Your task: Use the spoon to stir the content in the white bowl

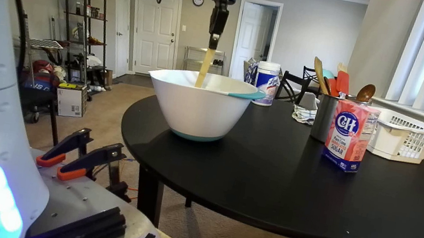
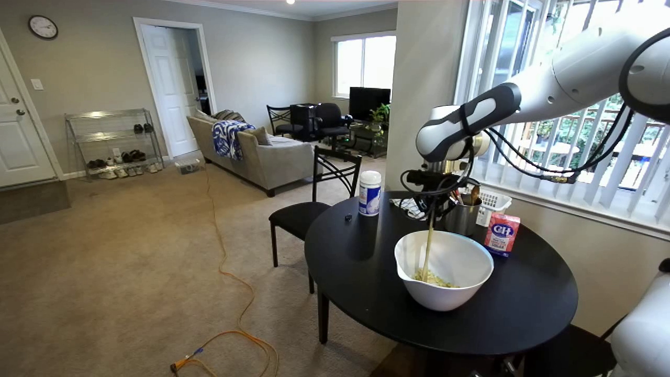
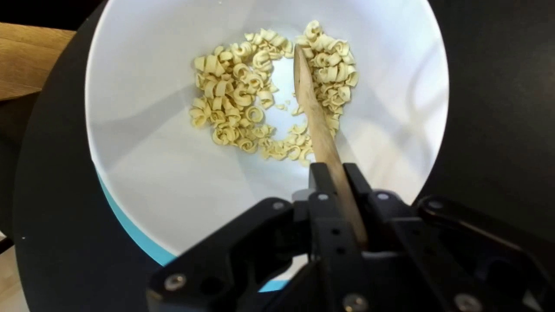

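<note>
The white bowl stands upright on the round black table in both exterior views. Pale yellow curled pasta pieces lie on its bottom, in a ring around a bare patch. The tan wooden spoon reaches down into the bowl, steep and slightly tilted, in both exterior views. In the wrist view its head is among the pasta beside the bare patch. My gripper is shut on the spoon's handle near its upper end, above the bowl's rim. It also shows in an exterior view.
A pink sugar box, a metal holder with utensils and a white basket stand on the black table, beyond the bowl. A wipes canister and a folded cloth are also there. A chair stands by the table.
</note>
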Available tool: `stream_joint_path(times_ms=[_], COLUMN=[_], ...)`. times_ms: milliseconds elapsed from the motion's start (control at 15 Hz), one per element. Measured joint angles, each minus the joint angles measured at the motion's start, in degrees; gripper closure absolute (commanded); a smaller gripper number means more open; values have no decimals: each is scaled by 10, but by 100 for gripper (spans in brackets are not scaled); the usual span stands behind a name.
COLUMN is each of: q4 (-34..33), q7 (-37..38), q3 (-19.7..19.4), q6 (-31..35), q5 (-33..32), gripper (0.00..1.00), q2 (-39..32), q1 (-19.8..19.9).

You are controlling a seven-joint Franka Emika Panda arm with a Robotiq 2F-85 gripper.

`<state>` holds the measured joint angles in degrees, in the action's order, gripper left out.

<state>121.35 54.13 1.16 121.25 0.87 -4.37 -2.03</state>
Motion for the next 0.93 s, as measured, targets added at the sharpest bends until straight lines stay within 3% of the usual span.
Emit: stream_joint_path(times_ms=[467,933], q4=[10,13], q7=[7,49], q3=[-3,-11], q6=[51,78], q5=[-1,-42], gripper=[97,97], q2=[0,0], q1=[0,0])
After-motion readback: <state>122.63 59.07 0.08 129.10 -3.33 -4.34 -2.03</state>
